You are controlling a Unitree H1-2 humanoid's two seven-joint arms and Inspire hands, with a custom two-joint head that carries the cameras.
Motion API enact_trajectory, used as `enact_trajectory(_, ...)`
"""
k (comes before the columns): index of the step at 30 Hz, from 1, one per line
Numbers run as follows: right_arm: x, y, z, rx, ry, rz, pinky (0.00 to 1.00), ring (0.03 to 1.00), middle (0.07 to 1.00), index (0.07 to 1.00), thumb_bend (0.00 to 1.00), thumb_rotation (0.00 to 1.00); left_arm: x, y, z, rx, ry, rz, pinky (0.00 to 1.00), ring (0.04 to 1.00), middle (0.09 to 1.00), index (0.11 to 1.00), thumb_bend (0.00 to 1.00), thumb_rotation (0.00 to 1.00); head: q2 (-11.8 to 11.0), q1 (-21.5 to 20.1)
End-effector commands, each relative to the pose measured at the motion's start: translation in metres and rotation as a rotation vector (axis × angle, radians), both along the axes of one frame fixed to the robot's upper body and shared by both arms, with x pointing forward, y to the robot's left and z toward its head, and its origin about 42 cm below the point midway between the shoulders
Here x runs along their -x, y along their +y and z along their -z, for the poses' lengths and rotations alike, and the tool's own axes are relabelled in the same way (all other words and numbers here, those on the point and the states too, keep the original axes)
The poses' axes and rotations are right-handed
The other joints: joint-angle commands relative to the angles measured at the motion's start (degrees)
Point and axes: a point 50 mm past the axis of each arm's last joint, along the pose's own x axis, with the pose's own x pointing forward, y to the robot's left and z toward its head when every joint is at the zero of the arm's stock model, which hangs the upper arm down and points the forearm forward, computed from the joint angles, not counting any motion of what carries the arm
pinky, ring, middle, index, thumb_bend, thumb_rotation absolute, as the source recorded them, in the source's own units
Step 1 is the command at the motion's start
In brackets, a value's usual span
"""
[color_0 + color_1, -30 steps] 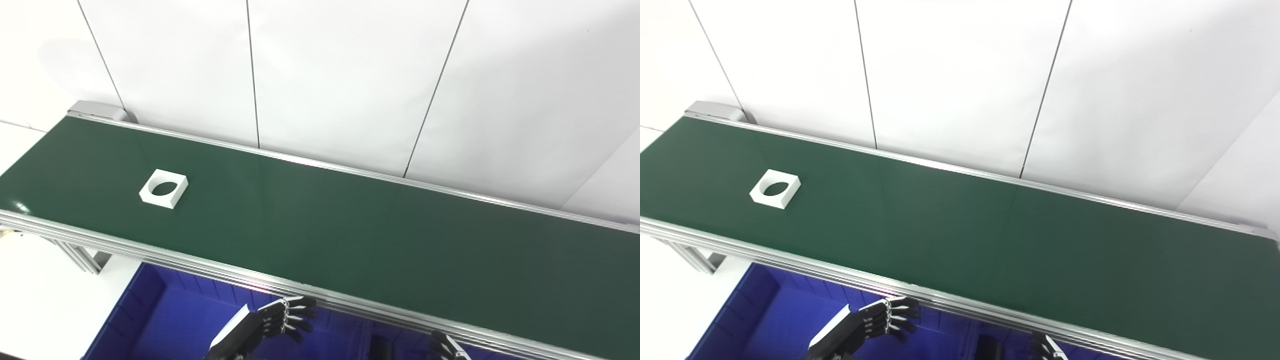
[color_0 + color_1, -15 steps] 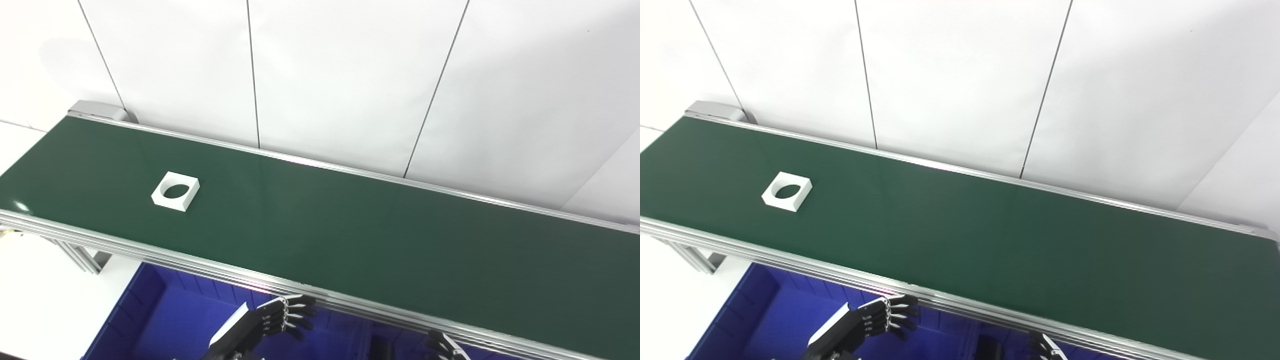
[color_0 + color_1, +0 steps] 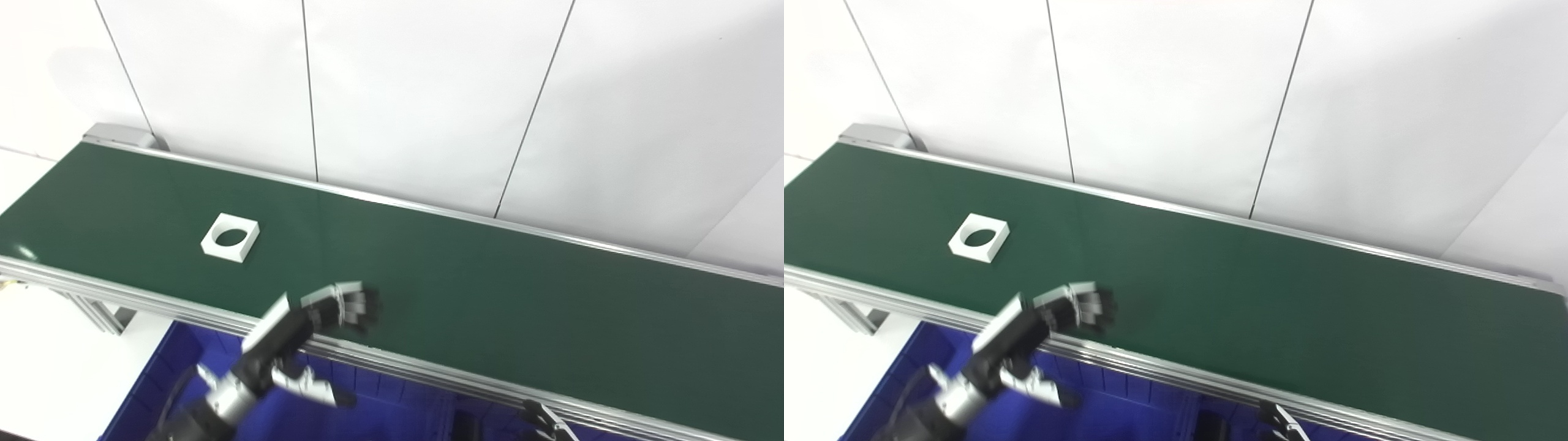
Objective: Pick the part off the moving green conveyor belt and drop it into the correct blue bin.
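The part is a white square block with a round hole (image 3: 230, 237), lying flat on the green conveyor belt (image 3: 490, 306) toward its left end. My left hand (image 3: 331, 309) is raised over the belt's near rail, to the right of the part and well apart from it. It is motion-blurred and holds nothing; its fingers curl forward and the thumb (image 3: 309, 391) hangs apart below. Only the fingertips of my right hand (image 3: 542, 419) show at the bottom edge, below the rail. A blue bin (image 3: 165, 373) sits under the belt's near side.
The belt runs from an end cap (image 3: 116, 133) at upper left to the lower right, with aluminium rails (image 3: 429, 373) on both sides. White wall panels stand behind it. A divider (image 3: 465, 422) shows between the blue bins.
The part has ridden the belt to the right. My left hand has risen from over the blue bin to above the belt's near rail. The right hand has barely moved.
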Motion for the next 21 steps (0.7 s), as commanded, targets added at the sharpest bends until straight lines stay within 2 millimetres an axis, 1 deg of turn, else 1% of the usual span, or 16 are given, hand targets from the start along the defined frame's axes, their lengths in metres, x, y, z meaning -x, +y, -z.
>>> enact_trajectory(1,-0.003,0.002,-0.006,-0.027,-0.068,-0.011,0.67,0.789,0.851,0.886,0.98,0.06,-0.009,0.007,-0.022,-0.022,-0.104,0.0,0.62,0.719,0.795,0.811,0.94,0.23,0.22,-0.49)
enact_trajectory(5,-0.003,0.002,-0.008,-0.021,-0.07,-0.006,0.66,0.785,0.85,0.886,0.97,0.07,-0.026,0.02,-0.045,-0.083,-0.169,0.001,0.66,0.754,0.821,0.825,0.93,0.24,0.52,-1.88)
enact_trajectory(9,-0.004,0.002,-0.007,-0.037,-0.089,-0.008,0.66,0.774,0.84,0.878,0.98,0.05,-0.04,0.03,-0.06,-0.137,-0.211,-0.012,0.67,0.769,0.827,0.833,0.91,0.27,1.22,-2.93)
enact_trajectory(12,-0.005,0.001,-0.007,-0.039,-0.105,-0.009,0.65,0.764,0.83,0.875,0.98,0.05,-0.049,0.036,-0.065,-0.166,-0.219,-0.02,0.69,0.778,0.837,0.842,0.9,0.32,1.55,-3.34)
enact_trajectory(14,-0.006,0.0,-0.008,-0.04,-0.104,-0.006,0.65,0.759,0.827,0.877,0.98,0.06,-0.054,0.038,-0.067,-0.173,-0.21,-0.021,0.71,0.784,0.843,0.846,0.89,0.31,1.73,-3.65)
enact_trajectory(16,-0.006,-0.001,-0.008,-0.043,-0.11,-0.006,0.64,0.755,0.823,0.876,0.98,0.06,-0.06,0.041,-0.07,-0.216,-0.217,-0.04,0.72,0.784,0.843,0.85,0.89,0.32,1.86,-3.81)
enact_trajectory(21,-0.007,-0.002,-0.007,-0.052,-0.115,-0.004,0.64,0.752,0.826,0.872,0.99,0.04,-0.086,0.049,-0.072,-0.318,-0.245,-0.069,0.76,0.807,0.846,0.849,0.87,0.35,1.84,-3.69)
